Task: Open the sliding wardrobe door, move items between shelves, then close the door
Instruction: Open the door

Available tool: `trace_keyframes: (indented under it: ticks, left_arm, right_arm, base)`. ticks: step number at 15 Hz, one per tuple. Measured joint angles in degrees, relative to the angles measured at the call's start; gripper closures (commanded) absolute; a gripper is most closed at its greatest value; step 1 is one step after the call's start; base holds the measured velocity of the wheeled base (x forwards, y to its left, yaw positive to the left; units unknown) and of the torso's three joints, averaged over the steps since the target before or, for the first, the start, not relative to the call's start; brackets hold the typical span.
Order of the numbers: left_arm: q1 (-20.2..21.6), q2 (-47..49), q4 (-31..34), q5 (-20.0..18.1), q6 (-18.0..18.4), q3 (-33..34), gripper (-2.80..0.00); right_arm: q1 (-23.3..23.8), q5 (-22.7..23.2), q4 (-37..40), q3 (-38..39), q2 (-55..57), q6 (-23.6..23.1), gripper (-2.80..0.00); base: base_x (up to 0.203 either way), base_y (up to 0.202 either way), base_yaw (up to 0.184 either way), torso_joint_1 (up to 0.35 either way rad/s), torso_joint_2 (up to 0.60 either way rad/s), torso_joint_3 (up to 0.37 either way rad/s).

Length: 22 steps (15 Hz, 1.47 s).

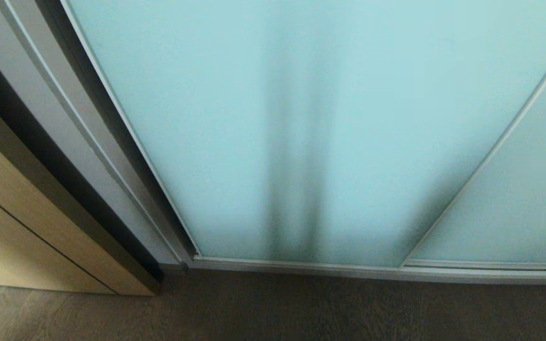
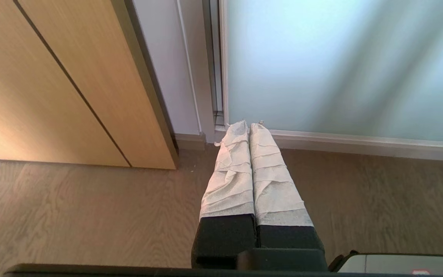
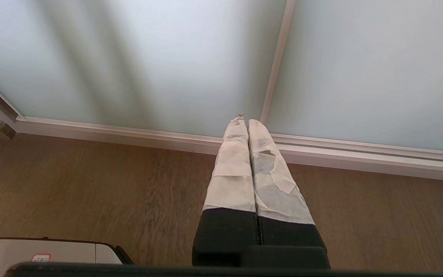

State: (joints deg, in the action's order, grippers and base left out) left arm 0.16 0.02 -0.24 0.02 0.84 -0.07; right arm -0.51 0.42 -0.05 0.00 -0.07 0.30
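closed left gripper (image 2: 249,125), wardrobe door (image 2: 340,69) edge

A frosted sliding wardrobe door (image 1: 273,132) is filling the head view, running off the top edge and hiding whatever is behind it; only blurred dark vertical streaks (image 1: 296,189) are showing through. A tan wooden door (image 1: 22,227) is being cut off at the left edge.

1. Your left gripper (image 2: 249,125) has black finger bases wrapped toward the tips in wrinkled white tape.
2. Your right gripper (image 3: 244,121) matches, though its tape is peeling and patchy.
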Motion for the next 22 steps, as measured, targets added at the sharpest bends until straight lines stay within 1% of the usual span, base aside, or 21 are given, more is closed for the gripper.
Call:
trace_keyframes:
  ticks: [2, 4, 5, 7, 9, 11, 13, 15, 17, 20, 22]
  left_arm:
    - [0.00, 0.00, -0.82, 0.15, 0.18, 0.00, 0.00]
    - [0.00, 0.13, -0.91, 0.24, 2.27, -1.58, 0.00]
    - [0.00, 0.54, -1.25, 0.22, 3.45, -4.38, 0.00]
    - [0.02, 3.60, -2.33, 0.92, 4.37, -10.78, 0.00]
    - [0.12, 9.99, -6.34, 4.84, 4.69, -18.01, 0.00]
    - [0.17, 18.49, -14.26, 10.08, 5.23, -23.94, 0.00]
    - [0.21, 28.08, -24.98, 15.17, 6.34, -29.09, 0.00]
    - [0.25, 38.43, -35.93, 18.81, 7.20, -33.79, 0.00]
    - [0.26, 48.71, -46.37, 20.67, 8.23, -38.72, 0.00]
    - [0.26, 62.31, -60.27, 21.78, 10.76, -46.05, 0.00]
    - [0.26, 69.69, -66.82, 22.44, 11.78, -49.77, 0.00]
  right_arm:
    - [0.00, 0.01, 0.00, 0.00, 0.00, 0.02, 0.00]
    - [0.00, 0.03, -0.02, 0.00, 0.00, 0.02, 0.00]
    - [0.05, 0.04, -0.02, 0.00, 0.00, 0.00, 0.00]
    - [0.00, 0.01, -0.02, 0.00, 0.00, 0.02, 0.00]
    - [0.00, 0.01, -0.02, 0.00, 0.00, 0.00, 0.00]
    - [0.00, 0.01, 0.00, 0.00, 0.00, 0.02, 0.00]
    - [0.00, 0.01, -0.02, 0.00, 0.00, 0.00, 0.00]
    - [0.00, 0.01, -0.02, 0.00, 0.00, 0.02, 0.00]
    - [0.00, 0.01, 0.00, 0.00, 0.00, 0.02, 0.00]
    - [0.00, 0.01, -0.02, 0.00, 0.00, 0.02, 0.00]
    - [0.00, 0.04, -0.05, 0.00, 0.00, 0.00, 0.00]
  base:
    - [0.000, 0.000, 0.000, 0.000, 0.00, 0.000]
    - [0.000, 0.000, 0.000, 0.000, 0.00, 0.000]
    - [0.000, 0.000, 0.000, 0.000, 0.00, 0.000]
    - [0.000, 0.000, 0.000, 0.000, 0.00, 0.000]
    - [0.000, 0.000, 0.000, 0.000, 0.00, 0.000]
    - [0.000, 0.000, 0.000, 0.000, 0.00, 0.000]
    - [0.000, 0.000, 0.000, 0.000, 0.00, 0.000]
    - [0.000, 0.000, 0.000, 0.000, 0.00, 0.000]
    - [0.000, 0.000, 0.000, 0.000, 0.00, 0.000]
    - [0.000, 0.000, 0.000, 0.000, 0.00, 0.000]
    - [0.000, 0.000, 0.000, 0.000, 0.00, 0.000]
